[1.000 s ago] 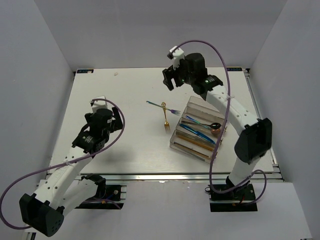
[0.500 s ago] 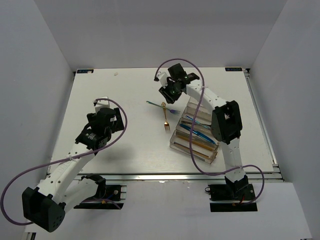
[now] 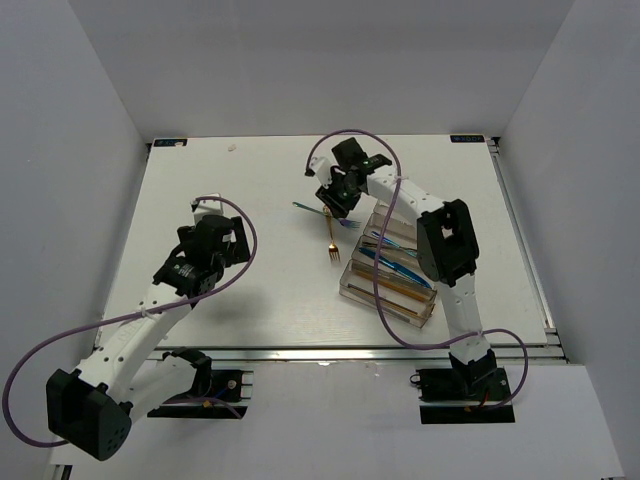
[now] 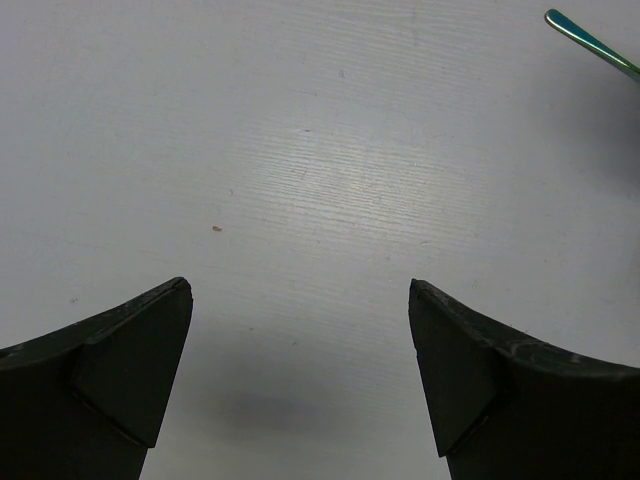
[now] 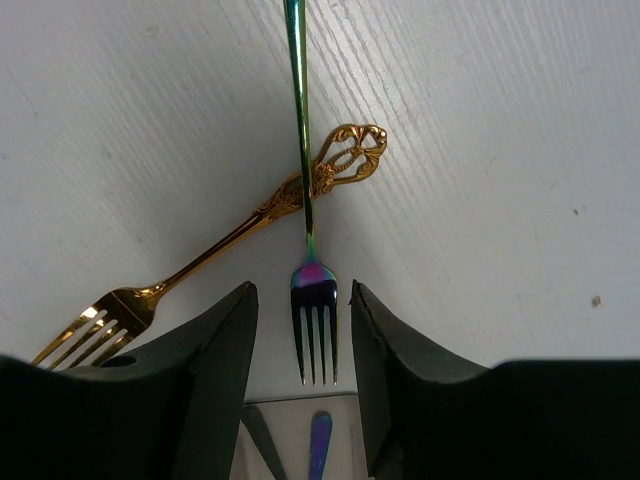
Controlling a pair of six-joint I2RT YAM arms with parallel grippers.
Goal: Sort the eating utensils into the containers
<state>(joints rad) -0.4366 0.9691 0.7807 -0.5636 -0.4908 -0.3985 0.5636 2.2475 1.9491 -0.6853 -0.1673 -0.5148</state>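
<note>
The iridescent fork [image 5: 300, 150], laid across the gold fork [image 5: 250, 225] just left of the tray [image 3: 390, 290] toward the table's [image 3: 240, 190] right edge, is straddled by the spread right gripper [image 5: 302, 330], presumably for pinching. The left gripper [image 4: 300, 320] is held spread, idle.

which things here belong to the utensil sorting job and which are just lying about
Job: slim iridescent metal fork, ornate gold metal fork, clear plastic divided organizer tray holding sorted utensils.
Lying about: tiny dark speck on the white table, purple arm cables.
</note>
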